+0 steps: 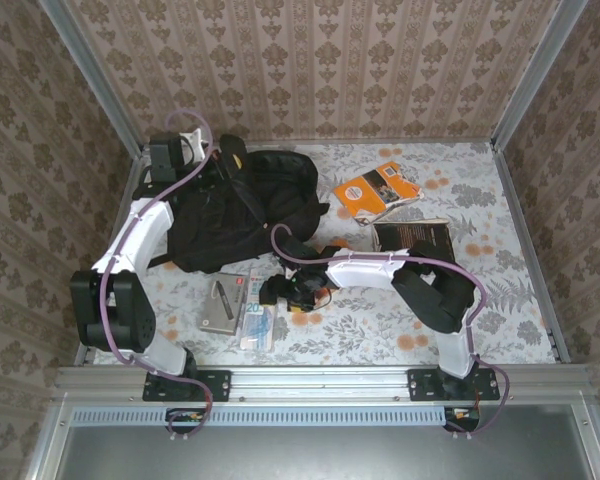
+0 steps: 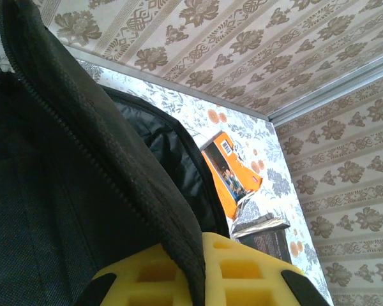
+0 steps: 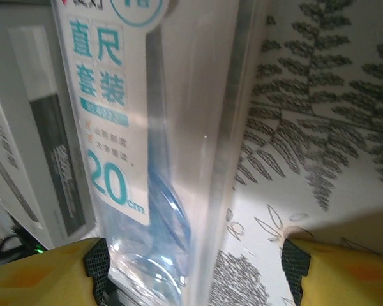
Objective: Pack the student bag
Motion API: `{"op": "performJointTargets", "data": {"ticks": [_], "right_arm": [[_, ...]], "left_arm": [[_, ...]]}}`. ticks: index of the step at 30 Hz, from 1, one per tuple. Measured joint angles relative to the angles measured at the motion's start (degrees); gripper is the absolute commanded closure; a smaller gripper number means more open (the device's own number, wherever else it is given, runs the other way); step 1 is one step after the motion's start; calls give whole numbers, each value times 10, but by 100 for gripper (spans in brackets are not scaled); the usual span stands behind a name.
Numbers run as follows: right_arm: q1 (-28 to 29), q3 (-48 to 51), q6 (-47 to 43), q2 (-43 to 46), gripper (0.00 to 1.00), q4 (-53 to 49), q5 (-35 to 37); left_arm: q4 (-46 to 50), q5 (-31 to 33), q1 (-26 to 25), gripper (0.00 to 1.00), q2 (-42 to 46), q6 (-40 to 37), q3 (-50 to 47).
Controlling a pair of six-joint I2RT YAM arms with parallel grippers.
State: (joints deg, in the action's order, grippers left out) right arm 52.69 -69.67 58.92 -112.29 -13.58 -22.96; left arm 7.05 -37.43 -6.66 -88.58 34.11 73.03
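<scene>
1. Student bag (image 1: 242,205): slumped at the far left of the worktop (image 1: 500,300); the interior is largely hidden from above by its own folds.
2. Left gripper (image 2: 201,284): clamped on the bag's zippered edge; the fingers are cut off by the frame.
3. Right gripper (image 3: 195,264): spread wide astride a clear ruler packet (image 3: 147,146); nothing is held, and contact cannot be made out.
4. Orange book (image 1: 375,190), dark book (image 1: 412,237): laid right of the bag; the titles are illegible.
</scene>
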Motion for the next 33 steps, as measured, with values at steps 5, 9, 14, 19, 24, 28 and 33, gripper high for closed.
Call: {"op": "performJointTargets", "data": {"ticks": [5, 9, 14, 19, 24, 28, 33], "right_arm": [[0, 0, 55, -17, 29, 71, -16], [0, 3, 74, -27, 32, 120, -21], [0, 17, 92, -50, 49, 227, -30], [3, 28, 103, -73, 60, 320, -28], [5, 29, 103, -78, 64, 358, -30], [5, 21, 96, -79, 72, 362, -37], [9, 7, 73, -81, 76, 355, -49]], "left_arm": [[-1, -1, 0, 100, 0, 0, 0], [-1, -1, 0, 100, 0, 0, 0], [-1, -1, 0, 100, 0, 0, 0], [0, -1, 0, 100, 0, 0, 0], [0, -1, 0, 100, -2, 0, 0], [-1, -1, 0, 100, -6, 0, 0], [-1, -1, 0, 100, -7, 0, 0]]}}
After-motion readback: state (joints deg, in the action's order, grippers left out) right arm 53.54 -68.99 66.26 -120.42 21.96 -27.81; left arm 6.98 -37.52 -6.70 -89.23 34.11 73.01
